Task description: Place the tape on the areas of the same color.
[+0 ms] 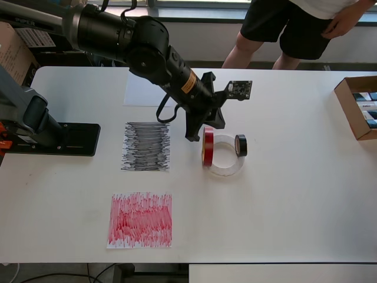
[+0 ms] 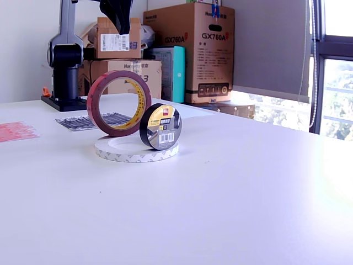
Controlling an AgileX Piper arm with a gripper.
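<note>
The tape rolls sit together right of the table's middle. A wide white ring (image 1: 228,167) (image 2: 118,151) lies flat. A red roll (image 1: 208,146) (image 2: 95,107) stands on edge on the ring's rim, and a small black roll (image 1: 241,145) (image 2: 160,127) stands on the opposite rim. My gripper (image 1: 204,132) (image 2: 119,19) hangs just above and beside the red roll; its jaws look apart with nothing between them. The areas lie to the overhead view's left: a white sheet (image 1: 140,91) partly under my arm, a black scribbled sheet (image 1: 146,146) (image 2: 91,121), and a red scribbled sheet (image 1: 140,220) (image 2: 15,131).
A second arm's black base (image 1: 59,139) sits at the overhead view's left edge. An open cardboard box (image 1: 349,106) stands at the right edge. A person (image 1: 294,26) stands behind the table. Cardboard boxes (image 2: 193,49) are stacked beyond the table in the exterior view.
</note>
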